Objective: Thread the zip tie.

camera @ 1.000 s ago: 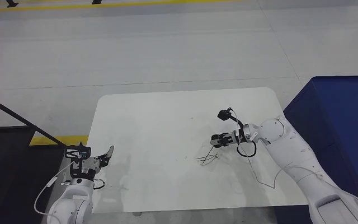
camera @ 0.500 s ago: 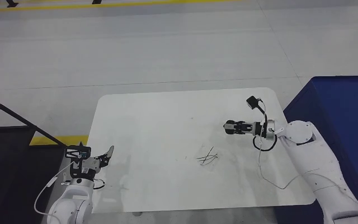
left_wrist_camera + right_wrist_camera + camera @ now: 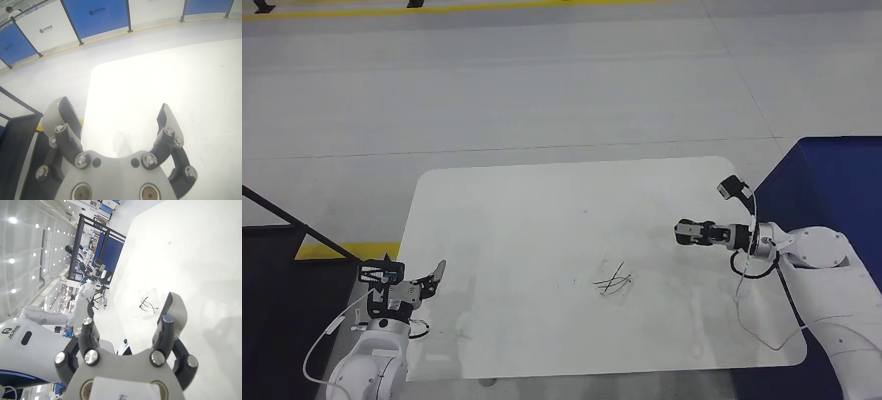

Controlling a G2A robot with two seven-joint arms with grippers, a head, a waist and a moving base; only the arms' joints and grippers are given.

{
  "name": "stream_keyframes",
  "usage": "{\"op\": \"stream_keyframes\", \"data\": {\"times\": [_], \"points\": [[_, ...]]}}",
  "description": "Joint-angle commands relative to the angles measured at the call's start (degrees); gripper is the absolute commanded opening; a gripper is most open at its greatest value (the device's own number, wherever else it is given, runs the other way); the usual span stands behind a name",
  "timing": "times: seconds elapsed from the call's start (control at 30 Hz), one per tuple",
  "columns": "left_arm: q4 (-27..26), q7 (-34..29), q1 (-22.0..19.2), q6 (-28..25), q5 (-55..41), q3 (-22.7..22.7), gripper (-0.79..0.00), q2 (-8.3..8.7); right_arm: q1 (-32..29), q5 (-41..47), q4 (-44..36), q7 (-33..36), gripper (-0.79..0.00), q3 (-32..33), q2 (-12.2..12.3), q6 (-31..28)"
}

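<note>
On my left gripper (image 3: 114, 103) I see a pale grey palm plate, black linkage bars pinned with silver screws, and white-backed fingers faced with black ribbed pads (image 3: 69, 115). My right gripper (image 3: 130, 303) is built the same, with polished round bolt heads and a white label on the plate behind them. Behind that tool the right arm (image 3: 812, 250) is a smooth white shell. A black cable (image 3: 739, 268) loops off its wrist, and a small black camera block (image 3: 729, 187) sits above. The left arm (image 3: 372, 360) is white too, with a thin pale wire (image 3: 317, 350) curling beside it. The torso panel (image 3: 28, 336) is white, with a dark logo and a black oval slot.
</note>
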Motion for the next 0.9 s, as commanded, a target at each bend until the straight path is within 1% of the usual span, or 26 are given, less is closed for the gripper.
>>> {"op": "stream_keyframes", "data": {"times": [0.0, 0.07, 0.13, 0.17, 0.2, 0.23, 0.3, 0.4, 0.47, 0.5, 0.53, 0.57, 0.6, 0.63, 0.77, 0.83, 0.87], "points": [[0.00, 0.00, 0.00, 0.00, 0.00, 0.00, 0.000, 0.00, 0.00, 0.01, 0.00, 0.00, 0.000, 0.00, 0.00, 0.00], [0.00, 0.00, 0.00, 0.00, 0.00, 0.00, 0.000, 0.00, -0.09, -0.32, -0.86, -0.23, 0.000, -0.06, 0.01, -0.23], [0.00, 0.00, 0.00, 0.00, 0.00, 0.00, 0.000, 0.00, -1.66, -1.89, -5.66, -0.69, 0.000, 0.09, 0.24, -0.10], [0.00, 0.00, 0.00, 0.00, 0.00, 0.00, 0.000, 0.00, -2.98, -0.47, -8.63, 1.29, 0.000, 0.23, 0.45, 2.89], [0.00, 0.00, 0.00, 0.00, 0.00, 0.00, 0.000, 0.00, -3.76, 0.84, -12.12, 3.25, 0.000, 0.95, 0.79, 7.68], [0.00, 0.00, 0.00, 0.00, 0.00, 0.00, 0.000, 0.00, -4.36, 0.04, -15.50, 2.93, 0.000, 2.21, 1.18, 11.91], [0.00, 0.00, 0.00, 0.00, 0.00, 0.00, 0.000, 0.00, -5.99, -0.84, -22.70, 2.72, 0.000, 3.10, 1.69, 23.58], [0.00, 0.00, 0.00, 0.00, 0.00, 0.00, 0.000, 0.00, -7.35, -2.26, -31.15, 2.19, 0.000, 3.62, 2.25, 38.76], [0.00, 0.00, 0.00, 0.00, 0.00, 0.00, 0.000, 0.00, -6.89, -1.59, -33.77, 1.45, 0.000, 2.51, 2.27, 48.90], [0.00, 0.00, 0.00, 0.00, 0.00, 0.00, 0.000, 0.00, -5.91, -1.75, -34.81, 0.97, 0.000, 1.66, 2.23, 52.40], [0.00, 0.00, 0.00, 0.00, 0.00, 0.00, 0.000, 0.00, -4.90, -3.05, -34.99, -0.25, 0.000, 0.54, 2.19, 55.76], [0.00, 0.00, 0.00, 0.00, 0.00, 0.00, 0.000, 0.00, -3.88, -6.86, -35.35, -0.81, 0.000, -1.42, 2.27, 59.01], [0.00, 0.00, 0.00, 0.00, 0.00, 0.00, 0.000, 0.00, -2.65, -10.93, -36.09, -1.04, 0.000, -3.52, 2.41, 60.82], [0.00, 0.00, 0.00, 0.00, 0.00, 0.00, 0.000, 0.00, -1.68, -13.36, -37.42, -0.46, 0.000, -4.67, 2.51, 59.90], [0.00, 0.00, 0.00, 0.00, 0.00, 0.00, 0.000, 0.00, -1.68, -13.36, -37.42, -0.46, 0.000, -4.67, 2.51, 59.90], [0.00, 0.00, 0.00, 0.00, 0.00, 0.00, 0.000, 0.00, -2.38, -13.78, -37.12, 0.06, 0.000, -5.96, 2.49, 59.72], [0.00, 0.00, 0.00, 0.00, 0.00, 0.00, 0.000, 0.00, -2.08, -15.09, -35.78, -1.29, 0.000, -7.23, 2.40, 61.07]]}}
